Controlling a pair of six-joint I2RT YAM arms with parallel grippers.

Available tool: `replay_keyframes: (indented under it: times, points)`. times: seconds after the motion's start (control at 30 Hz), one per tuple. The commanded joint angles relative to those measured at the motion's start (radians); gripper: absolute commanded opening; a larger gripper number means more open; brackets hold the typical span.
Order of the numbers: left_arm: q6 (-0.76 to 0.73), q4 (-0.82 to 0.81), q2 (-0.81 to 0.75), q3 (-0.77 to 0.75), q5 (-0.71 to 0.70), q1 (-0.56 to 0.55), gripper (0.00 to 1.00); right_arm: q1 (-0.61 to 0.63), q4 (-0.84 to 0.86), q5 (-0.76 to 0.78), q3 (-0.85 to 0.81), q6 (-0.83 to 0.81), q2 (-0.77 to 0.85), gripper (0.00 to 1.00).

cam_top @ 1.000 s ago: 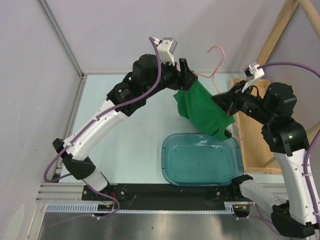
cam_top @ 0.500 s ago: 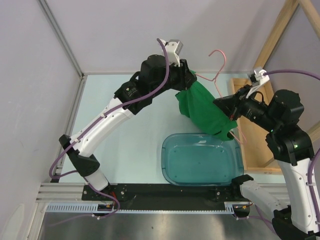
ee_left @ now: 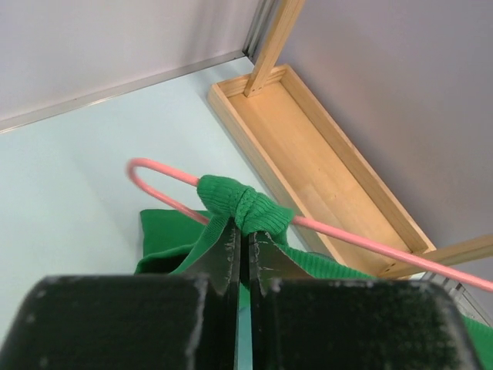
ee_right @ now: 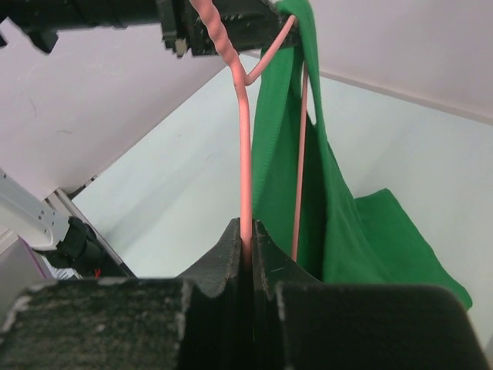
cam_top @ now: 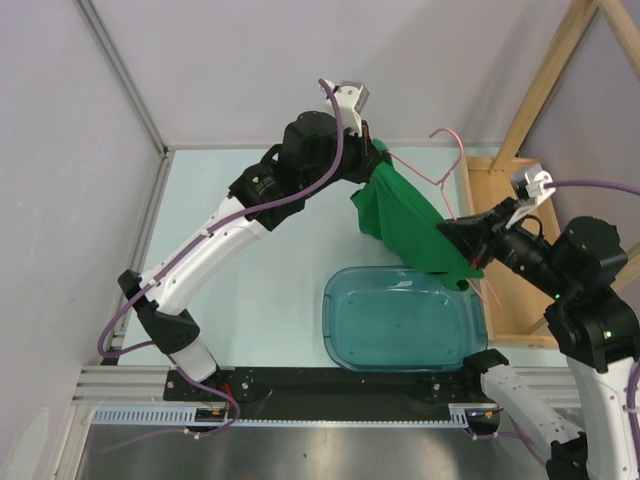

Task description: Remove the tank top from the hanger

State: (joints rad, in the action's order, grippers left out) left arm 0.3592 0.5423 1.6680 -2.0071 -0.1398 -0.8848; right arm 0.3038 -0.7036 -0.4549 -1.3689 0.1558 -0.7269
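Above the tabletop (cam_top: 250, 290), the tank top (cam_top: 405, 215) hangs on the hanger (ee_right: 244, 154), over the far rim of a teal tub (cam_top: 340, 350). Left pincer (ee_left: 245, 231): clamped on a bunched green strap at the wire. Right pincer (ee_right: 248, 231): clamped on the pink wire.

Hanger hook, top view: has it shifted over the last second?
Yes. The hanger has swung to the right and slightly nearer the arms' bases. Its hook now sits closer to the wooden frame post.
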Motion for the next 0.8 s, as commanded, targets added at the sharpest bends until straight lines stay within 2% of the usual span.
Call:
replay_keyframes:
  times: [0.0,0.33,0.6,0.77]
  points:
    - [-0.048,-0.008,-0.057,-0.041,-0.089,0.059,0.00,0.005,-0.059,-0.060,0.013,-0.019,0.104,0.00]
    - [-0.052,-0.010,-0.082,-0.007,-0.141,0.107,0.00,0.005,-0.071,-0.096,0.123,-0.022,0.279,0.00]
    - [-0.054,-0.005,-0.082,0.019,-0.242,0.121,0.00,0.006,-0.057,-0.105,0.123,-0.025,0.394,0.00]
    - [-0.065,-0.001,-0.060,-0.004,-0.258,0.133,0.00,0.005,-0.086,-0.127,0.093,-0.022,0.389,0.00]
